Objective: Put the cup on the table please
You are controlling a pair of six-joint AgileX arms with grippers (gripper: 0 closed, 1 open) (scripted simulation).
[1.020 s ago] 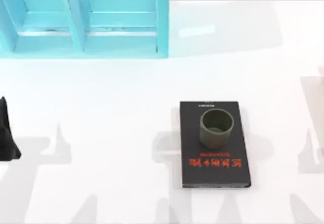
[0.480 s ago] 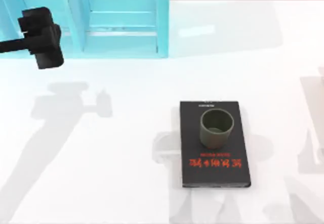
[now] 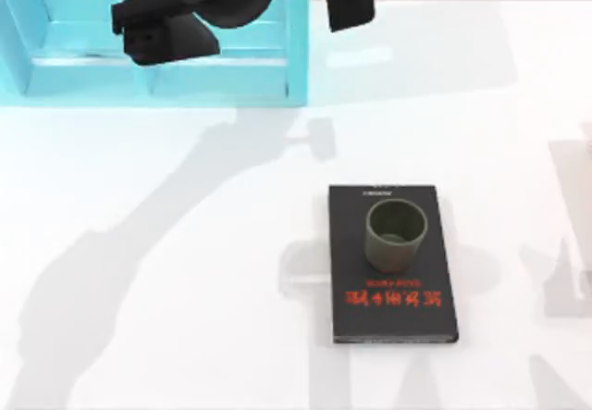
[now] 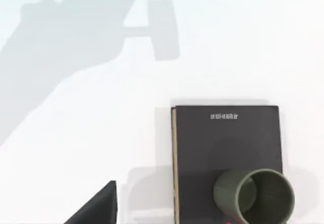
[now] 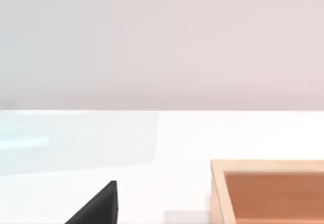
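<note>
The olive-green cup stands upright on a black book with red lettering, right of the middle of the white table. My left gripper hangs high over the back of the table, beyond the book and well apart from the cup. From the left wrist, the cup and the book lie below and ahead. A dark edge of my right gripper appears in the right wrist view, over bare table.
A turquoise shelf unit stands at the back left, partly under my left arm. A wooden box sits on the table near my right gripper. Bare white tabletop surrounds the book on all sides.
My left arm has swung up from the table's left edge and across the back to the right, ending over the shelf. The cup and book have not moved.
</note>
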